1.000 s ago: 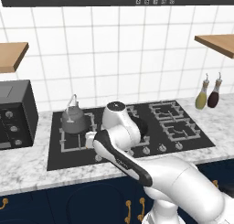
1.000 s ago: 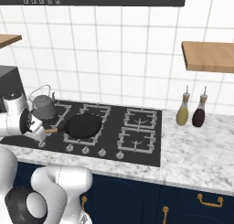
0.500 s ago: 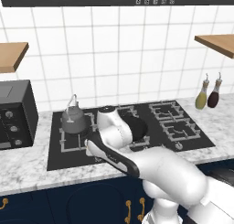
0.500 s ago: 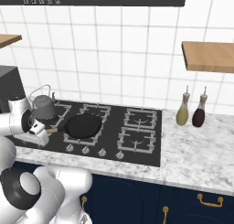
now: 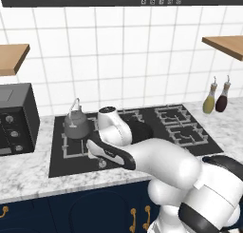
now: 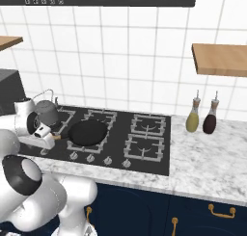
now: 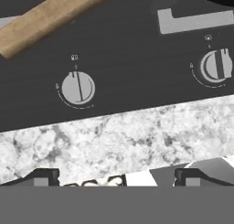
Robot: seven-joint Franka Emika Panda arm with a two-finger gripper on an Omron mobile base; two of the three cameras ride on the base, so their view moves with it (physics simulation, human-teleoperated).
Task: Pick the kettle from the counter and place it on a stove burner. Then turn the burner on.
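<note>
Kettle on the burner, our tool low over the knobs

We see the small squat dull-grey metal kettle (image 5: 76,125), rounded in the body with a thin arched wire handle, sitting upright on the rear left square-grated stove burner (image 5: 71,142) of the black glass cooktop (image 6: 144,155). Beside it the black frying pan (image 6: 87,132) rests on the next burner, its wooden handle (image 7: 45,17) crossing the top of the hand view. Our tool (image 7: 114,175) hangs with its dark fingertips (image 7: 39,176) spread wide apart, nothing between them, over the white-grey marbled stone surface (image 7: 114,131) at the cooktop's front edge. Just beyond sit two round grey control knobs (image 7: 78,88).
</note>
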